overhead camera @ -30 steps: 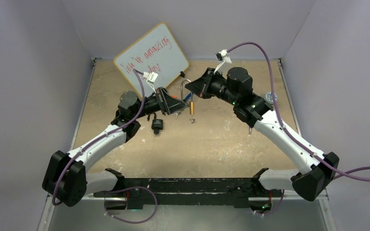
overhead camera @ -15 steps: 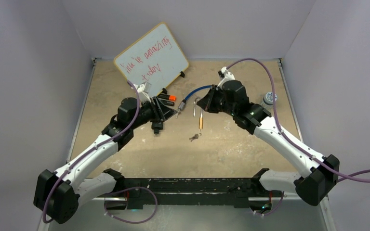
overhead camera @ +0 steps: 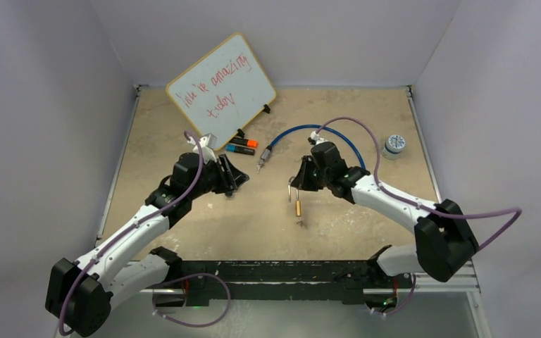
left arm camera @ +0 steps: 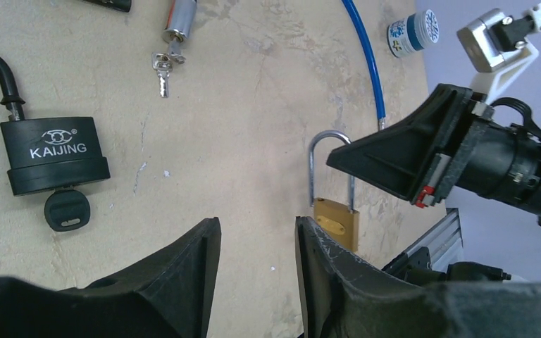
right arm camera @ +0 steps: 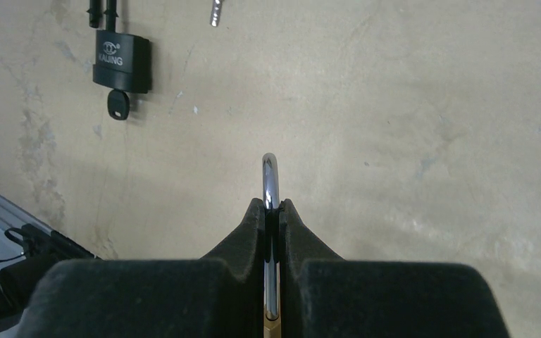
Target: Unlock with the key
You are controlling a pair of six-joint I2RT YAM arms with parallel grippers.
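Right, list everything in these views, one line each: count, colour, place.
whiteboard: 1, white with red writing, leaning at the back left
markers: 2, dark, one with an orange end and one with a blue end, on the table in front of the whiteboard
cable lock: 1, blue, curved across the back middle
small keys: silver, at the cable lock's metal end; count unclear
jar: 1, white and blue, back right
black padlock: 1, lying flat, left of centre
black key: 1, in the black padlock
brass padlock: 1, silver shackle, centre
table: 1, beige
left claw: black, open, empty
right claw: black, shut on the brass padlock's shackle
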